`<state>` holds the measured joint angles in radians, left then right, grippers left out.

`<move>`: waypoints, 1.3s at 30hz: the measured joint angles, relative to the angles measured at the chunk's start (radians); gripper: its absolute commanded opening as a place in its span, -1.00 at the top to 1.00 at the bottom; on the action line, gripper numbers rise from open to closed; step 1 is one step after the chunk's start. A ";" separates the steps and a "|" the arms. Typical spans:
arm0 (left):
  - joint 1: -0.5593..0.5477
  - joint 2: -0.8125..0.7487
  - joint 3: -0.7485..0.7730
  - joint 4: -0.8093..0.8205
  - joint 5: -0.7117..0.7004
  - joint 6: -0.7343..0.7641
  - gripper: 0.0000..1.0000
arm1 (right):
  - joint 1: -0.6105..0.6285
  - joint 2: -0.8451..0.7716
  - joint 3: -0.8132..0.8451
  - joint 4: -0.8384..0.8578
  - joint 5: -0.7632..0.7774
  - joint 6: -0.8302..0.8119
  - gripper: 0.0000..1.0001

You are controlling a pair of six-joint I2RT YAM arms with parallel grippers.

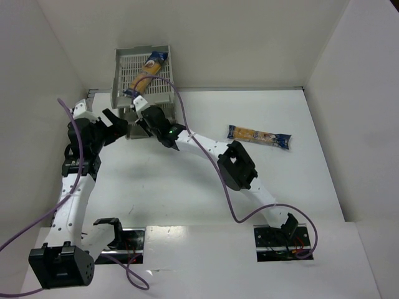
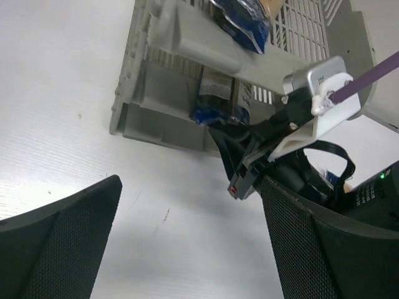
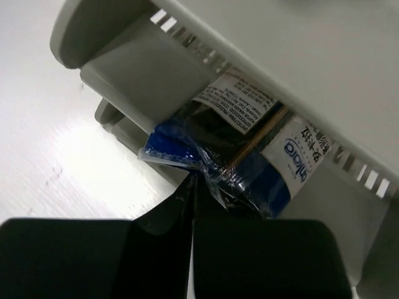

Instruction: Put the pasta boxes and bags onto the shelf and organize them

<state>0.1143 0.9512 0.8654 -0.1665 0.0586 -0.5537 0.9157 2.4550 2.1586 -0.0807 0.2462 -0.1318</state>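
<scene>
The grey shelf point(image 1: 121, 68) stands at the back left. One pasta bag point(image 1: 147, 73) lies slanted on its top tray; its blue end shows in the left wrist view point(image 2: 244, 25). A second pasta bag point(image 3: 249, 156) lies inside the middle tray, its blue end sticking out at the front; it also shows in the left wrist view point(image 2: 221, 103). My right gripper point(image 3: 194, 177) is shut, its tips against that bag's crinkled end. A third pasta bag point(image 1: 259, 136) lies on the table to the right. My left gripper point(image 2: 187, 249) is open and empty over the table in front of the shelf.
The two arms are close together at the shelf's front, the left gripper point(image 1: 118, 123) just left of the right gripper point(image 1: 142, 118). A purple cable point(image 1: 187, 134) runs along the right arm. White walls enclose the table on the left, back and right.
</scene>
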 measured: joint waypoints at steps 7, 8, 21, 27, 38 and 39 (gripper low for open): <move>0.003 0.010 0.000 0.006 0.022 -0.003 -1.00 | 0.011 0.077 0.144 0.010 0.080 -0.031 1.00; 0.003 0.011 0.000 0.005 0.025 -0.003 -1.00 | 0.009 0.077 0.148 0.005 0.078 -0.030 1.00; -0.035 -0.042 -0.031 0.064 0.263 -0.052 -1.00 | -0.051 -0.256 -0.055 -0.322 -0.405 -0.171 -1.00; -0.041 -0.077 -0.056 0.098 0.348 -0.052 -1.00 | -0.117 -0.563 -0.466 -0.356 -0.421 -0.262 -1.00; 0.041 -0.037 -0.098 0.082 0.119 -0.051 -1.00 | -0.639 -0.588 -0.720 -0.379 -0.248 -0.468 -1.00; 0.041 -0.036 -0.098 0.082 0.117 -0.051 -1.00 | -0.647 -0.562 -0.718 -0.378 -0.239 -0.488 -1.00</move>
<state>0.1551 0.9150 0.7677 -0.0849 0.1761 -0.6048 0.2691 1.8931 1.4406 -0.4591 0.0071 -0.6197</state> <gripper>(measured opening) 1.000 0.999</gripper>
